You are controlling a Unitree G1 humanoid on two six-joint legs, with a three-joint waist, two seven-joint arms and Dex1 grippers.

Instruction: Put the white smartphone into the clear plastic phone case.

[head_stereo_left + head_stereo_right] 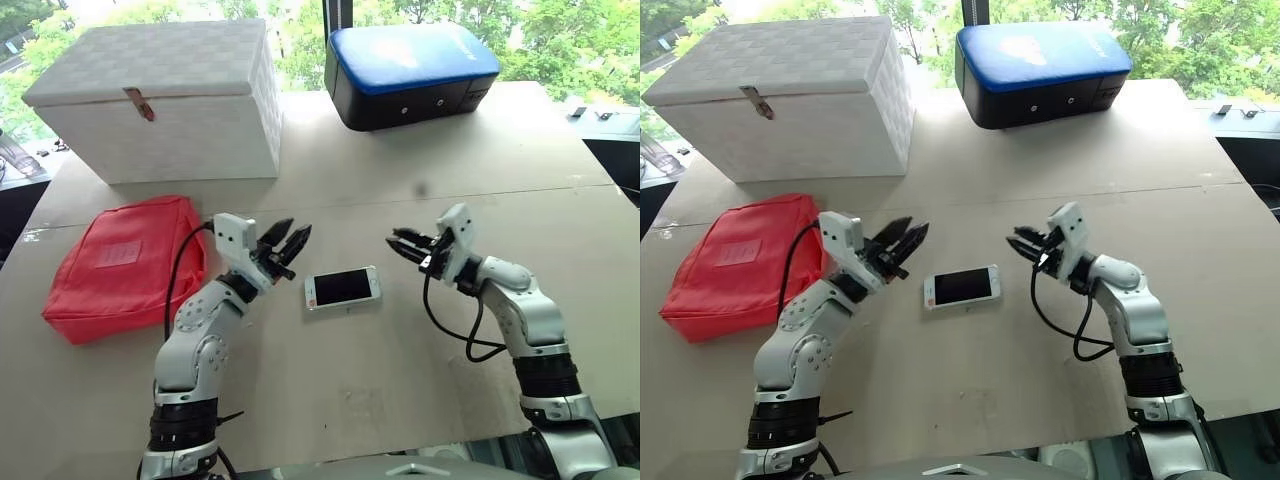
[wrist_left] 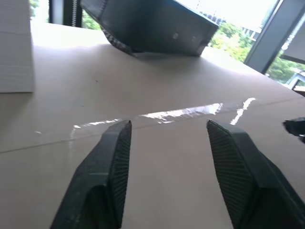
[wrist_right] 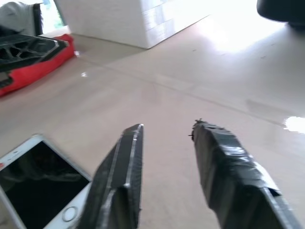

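Ribbed black pincers, left (image 1: 294, 240) and right (image 1: 397, 242), gape empty beside glossy, rounded white smartphone (image 1: 343, 288).

Daylit beige table (image 1: 480, 170) stands before a window (image 1: 560, 40) showing green trees

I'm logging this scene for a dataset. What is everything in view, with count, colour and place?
white smartphone: one, white with dark screen, flat on the table between the two grippers
pouch: one, red, left side of the table
storage box: one, white, lidded, far left
padded case: one, blue top over black, far middle
table: one, beige
clear phone case: cannot make one out
left gripper: black fingers, open, left of the phone
right gripper: black fingers, open, right of the phone
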